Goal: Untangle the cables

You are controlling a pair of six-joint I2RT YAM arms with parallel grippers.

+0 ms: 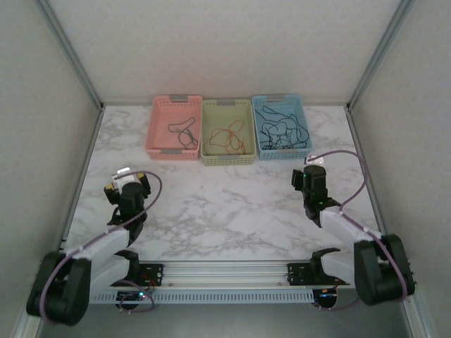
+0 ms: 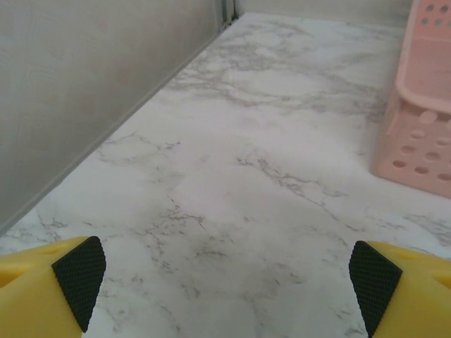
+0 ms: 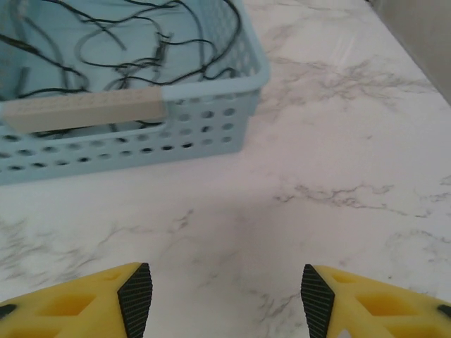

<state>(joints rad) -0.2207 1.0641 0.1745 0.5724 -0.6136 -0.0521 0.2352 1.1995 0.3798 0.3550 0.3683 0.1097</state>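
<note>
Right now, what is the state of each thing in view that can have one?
left tool: open, holding nothing.
right tool: open, holding nothing.
pink basket: upright, holds a loose dark cable.
green basket: upright, holds tangled red cables.
blue basket: upright, holds tangled black cables.

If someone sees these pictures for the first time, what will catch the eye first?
A pink plastic basket, a green plastic basket and a blue plastic basket stand in a row at the far edge of the white marble table. In the blue one lie tangled thin black cables, in the green one thin red cables. Nearer, the left fingers and the right fingers, yellow, stand open and empty.
</note>
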